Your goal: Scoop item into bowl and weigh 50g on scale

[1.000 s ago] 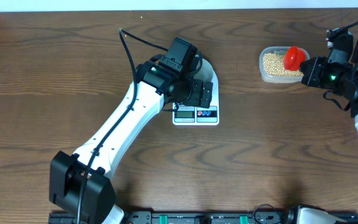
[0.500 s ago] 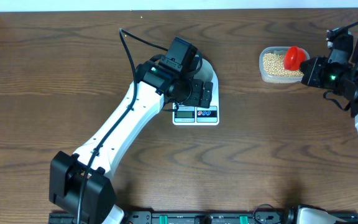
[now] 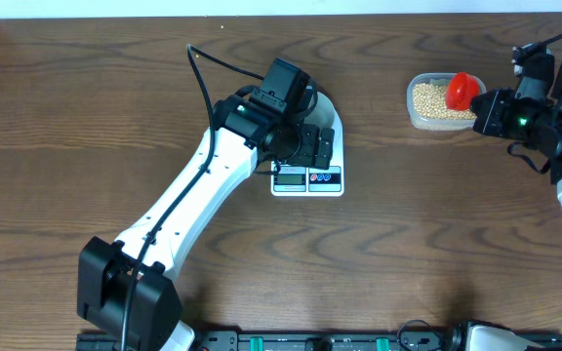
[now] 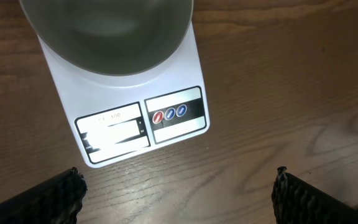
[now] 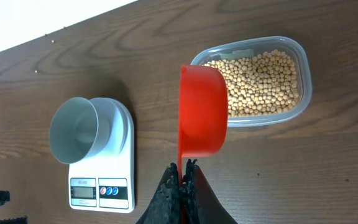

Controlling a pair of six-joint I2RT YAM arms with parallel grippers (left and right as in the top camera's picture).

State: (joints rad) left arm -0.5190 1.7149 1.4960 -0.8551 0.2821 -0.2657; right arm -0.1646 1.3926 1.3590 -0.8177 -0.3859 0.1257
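Red plastic scoop [image 5: 202,112] hangs at the near edge of the clear tub [image 5: 304,93] of soybeans [image 5: 260,81], its handle pinched tight in the right gripper [image 5: 182,177]. On the scale [image 5: 120,155] sits the white bowl [image 5: 73,130], empty as far as both wrist views show. The left gripper [image 4: 179,193] hovers above the scale, jaws spread wide, holding nothing. By this, no beans are transferred yet; scooping, pouring and weighing are all left to do.
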